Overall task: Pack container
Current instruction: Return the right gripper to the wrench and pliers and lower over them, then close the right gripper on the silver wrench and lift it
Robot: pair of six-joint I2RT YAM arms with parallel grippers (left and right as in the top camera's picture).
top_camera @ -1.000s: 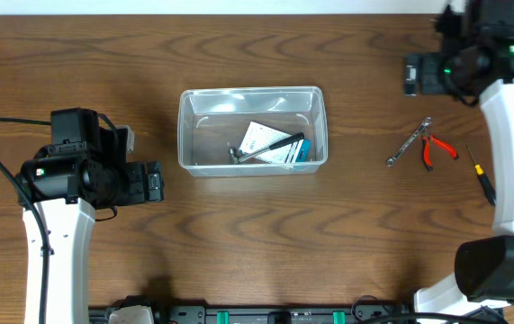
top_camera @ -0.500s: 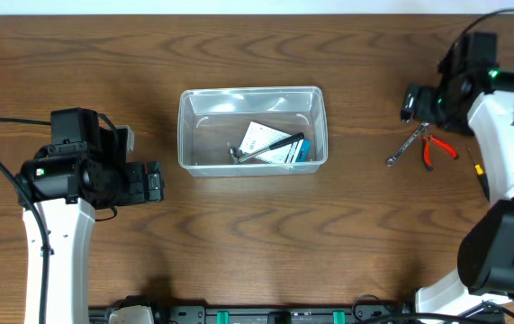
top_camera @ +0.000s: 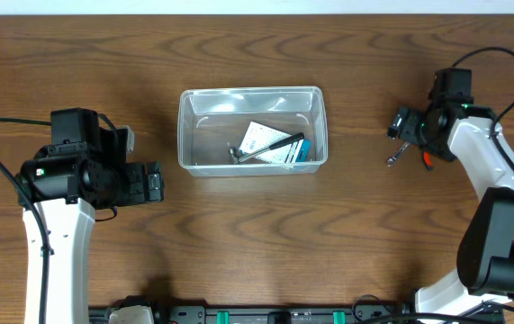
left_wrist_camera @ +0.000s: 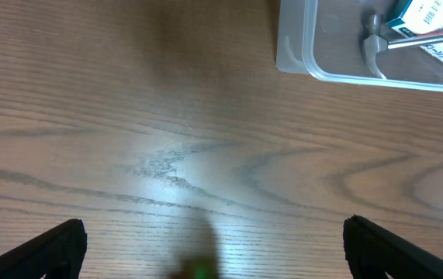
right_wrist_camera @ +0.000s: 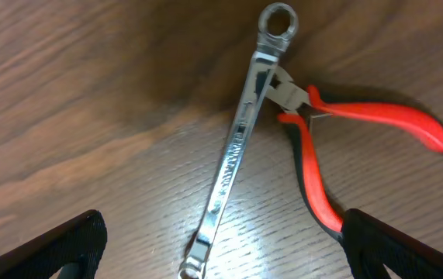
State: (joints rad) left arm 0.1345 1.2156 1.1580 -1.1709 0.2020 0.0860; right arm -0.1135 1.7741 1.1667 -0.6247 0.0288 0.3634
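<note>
On overhead the container (top_camera: 184, 135) sits mid-table, a bit toward the far edge, long side running L-R. There's bare wood on all four sides of it, with the widest stretch on the near side. Inside lie a hammer (top_camera: 261, 151) and a white/blue packet (top_camera: 258, 137), the hammer across the packet. Left wrist cam shows the tub's rounded corner and rim top right, w/ the hammer head against the wall. The packet has a barcode, but its print is too small for me to read.

My left gripper (left_wrist_camera: 213, 226) has its fingers wide apart w/ nothing between them. It's high over open table (top_camera: 238, 243), left of the tub and well clear of its rim.

My right gripper (top_camera: 401, 126) is on the right side, well apart from the tub, fingers spread. On right wrist cam they straddle the wrench (right_wrist_camera: 240, 139) w/o clamping it. The red-handled pliers (right_wrist_camera: 337, 132) lie just beside it, nose touching the shaft near the ring end. No markings legible on either tool.
</note>
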